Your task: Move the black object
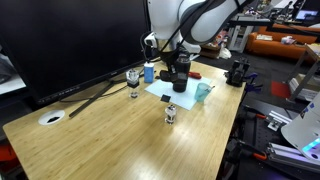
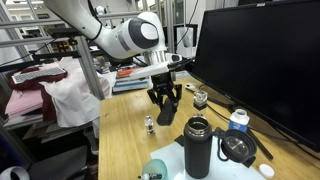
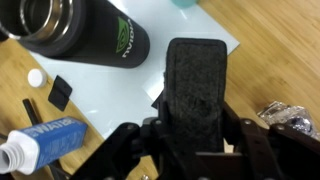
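Up above the pale blue sheet hangs the claw, drawn in narrow on the near end of the black object. That is where the task's thing is: pinched between the claw's pads, not lying on the tabletop.

From where I stand, the pick-up looks done. The bar seems lifted clear of the sheet, though no view plainly shows the gap under its free end. What is left, as I judge it, is to carry it off and set it down; where it should go, nothing here tells.

The bar's long axis runs straight out from the claw, in line with the fingers. Since the claw points downward in both exterior views, the bar hangs roughly upright, free end toward the sheet below. Its broad, rough-textured face is turned to the wrist camera.

Off to one side of the claw stands the tall black bottle, well apart from the bar.
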Action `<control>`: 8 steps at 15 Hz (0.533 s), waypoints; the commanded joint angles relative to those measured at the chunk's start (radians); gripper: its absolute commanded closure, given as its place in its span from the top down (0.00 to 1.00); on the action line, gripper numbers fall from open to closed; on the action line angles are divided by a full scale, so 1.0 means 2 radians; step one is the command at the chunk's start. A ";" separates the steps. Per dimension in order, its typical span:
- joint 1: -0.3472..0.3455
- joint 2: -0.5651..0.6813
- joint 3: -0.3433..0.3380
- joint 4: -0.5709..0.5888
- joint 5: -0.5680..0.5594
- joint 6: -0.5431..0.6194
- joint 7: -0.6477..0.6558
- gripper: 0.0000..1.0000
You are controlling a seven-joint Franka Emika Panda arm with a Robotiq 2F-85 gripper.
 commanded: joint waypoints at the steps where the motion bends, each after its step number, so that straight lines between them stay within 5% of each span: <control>1: 0.004 0.027 0.014 0.044 -0.026 -0.017 -0.074 0.26; 8: 0.018 0.116 0.024 0.103 -0.071 -0.014 -0.198 0.26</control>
